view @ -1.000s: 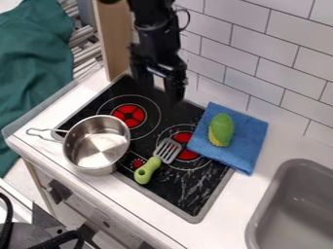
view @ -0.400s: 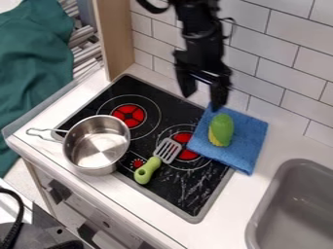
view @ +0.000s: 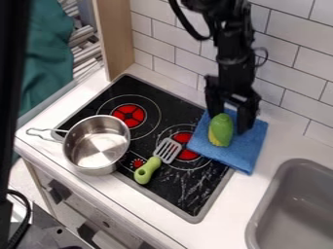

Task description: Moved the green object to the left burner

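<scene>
Green object, smooth and rounded with a yellowish patch low on one side, lies on the blue towel, right of the middle of the view.

Starting at the left, a dark upright shape stands in front of a green cloth. Next comes the steel pot, over the near left part of the black stove, its wire handle pointing left. A wooden panel rises behind the stove's far left corner. Right of the pot, a red burner disc shows, and then the spatula, its green handle towards the near edge and its grey slotted head partly over another red disc.

Further right, the arm drops in from the top edge, close to vertical, before the white tiled wall, with a black cable looping out on its left. Its hand points down over the towel and is open, fingers spread wide, one near the object's far end and the other just to its right. Last, the grey sink is let into the white worktop.
</scene>
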Controlling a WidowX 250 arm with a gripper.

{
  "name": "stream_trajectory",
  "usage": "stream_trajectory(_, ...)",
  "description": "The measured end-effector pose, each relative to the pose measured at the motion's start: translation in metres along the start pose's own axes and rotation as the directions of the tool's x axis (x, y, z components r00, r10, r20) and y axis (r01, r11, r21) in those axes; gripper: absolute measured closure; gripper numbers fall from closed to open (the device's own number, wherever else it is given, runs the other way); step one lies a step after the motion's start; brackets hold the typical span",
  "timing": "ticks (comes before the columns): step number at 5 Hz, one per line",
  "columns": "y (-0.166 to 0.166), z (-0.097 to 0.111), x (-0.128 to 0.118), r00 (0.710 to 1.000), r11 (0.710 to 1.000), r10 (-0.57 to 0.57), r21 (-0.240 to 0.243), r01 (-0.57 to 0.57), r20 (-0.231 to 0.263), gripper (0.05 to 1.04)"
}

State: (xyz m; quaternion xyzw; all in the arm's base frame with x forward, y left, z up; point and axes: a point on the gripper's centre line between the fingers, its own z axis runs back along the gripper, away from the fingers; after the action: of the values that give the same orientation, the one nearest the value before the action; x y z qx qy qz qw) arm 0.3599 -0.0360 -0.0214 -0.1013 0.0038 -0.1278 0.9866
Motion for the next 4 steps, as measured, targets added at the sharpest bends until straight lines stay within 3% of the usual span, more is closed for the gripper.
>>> stream_trajectory(3, 0.007, -0.011, -0.017, 0.999, 0.999, 0.030, -0.041, -0.030, -0.011, 0.083)
stream_trajectory(4, 0.004, -0.008, -0.020, 1.000, 1.000, -0.005, -0.020, 0.005, -0.007, 0.083)
